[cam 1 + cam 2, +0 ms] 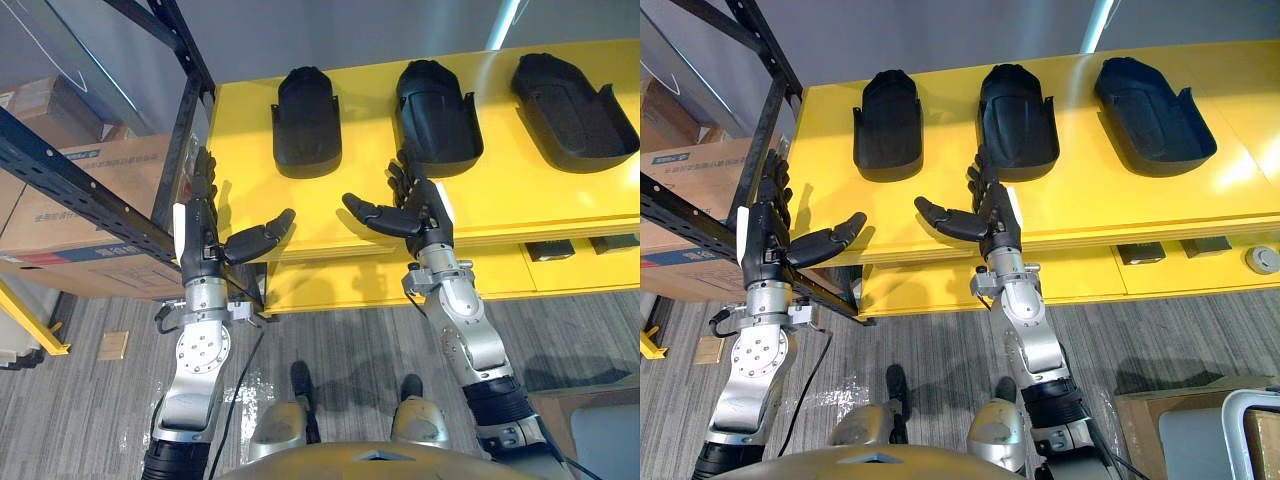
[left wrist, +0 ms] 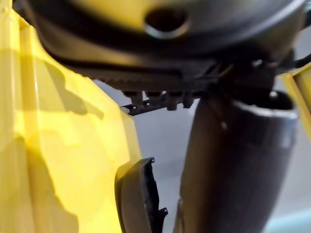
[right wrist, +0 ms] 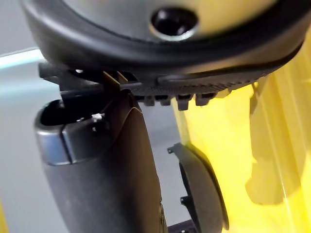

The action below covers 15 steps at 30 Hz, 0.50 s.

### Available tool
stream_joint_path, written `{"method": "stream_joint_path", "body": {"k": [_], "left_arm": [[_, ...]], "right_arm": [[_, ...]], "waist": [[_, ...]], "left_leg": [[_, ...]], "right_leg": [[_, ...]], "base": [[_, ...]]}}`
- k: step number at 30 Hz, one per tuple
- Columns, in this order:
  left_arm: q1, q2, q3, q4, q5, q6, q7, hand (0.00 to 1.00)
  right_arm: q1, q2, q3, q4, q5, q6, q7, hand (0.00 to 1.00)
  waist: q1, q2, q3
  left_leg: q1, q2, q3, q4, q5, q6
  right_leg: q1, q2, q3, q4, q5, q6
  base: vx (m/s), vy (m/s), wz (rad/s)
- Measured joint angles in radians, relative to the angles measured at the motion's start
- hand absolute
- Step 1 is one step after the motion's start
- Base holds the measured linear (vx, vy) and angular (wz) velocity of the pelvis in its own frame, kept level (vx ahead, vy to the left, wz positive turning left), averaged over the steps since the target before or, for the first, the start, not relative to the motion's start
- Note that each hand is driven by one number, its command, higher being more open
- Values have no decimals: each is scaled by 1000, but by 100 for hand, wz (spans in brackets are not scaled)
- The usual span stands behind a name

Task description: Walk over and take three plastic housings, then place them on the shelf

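Side by side, the left housing, middle housing and right housing lie on the yellow bench. Just short of the middle housing, the right robot hand is spread and empty. The left robot hand, likewise spread and empty, hovers at the bench's left corner, apart from the left housing.

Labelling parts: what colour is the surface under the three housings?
Bright yellow; the surface shows best in the left eye view.
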Motion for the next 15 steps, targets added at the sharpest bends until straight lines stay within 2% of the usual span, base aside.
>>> {"method": "stream_joint_path", "body": {"k": [15], "left_arm": [[35,0,-22,0,0,1,0,100]], "right_arm": [[1,9,-16,0,-2,0,-47,100]], "waist": [[0,3,-2]], "left_leg": [[1,0,1,0,0,0]], "right_leg": [[1,-5,1,0,1,2]], "base": [[0,0,0]]}}
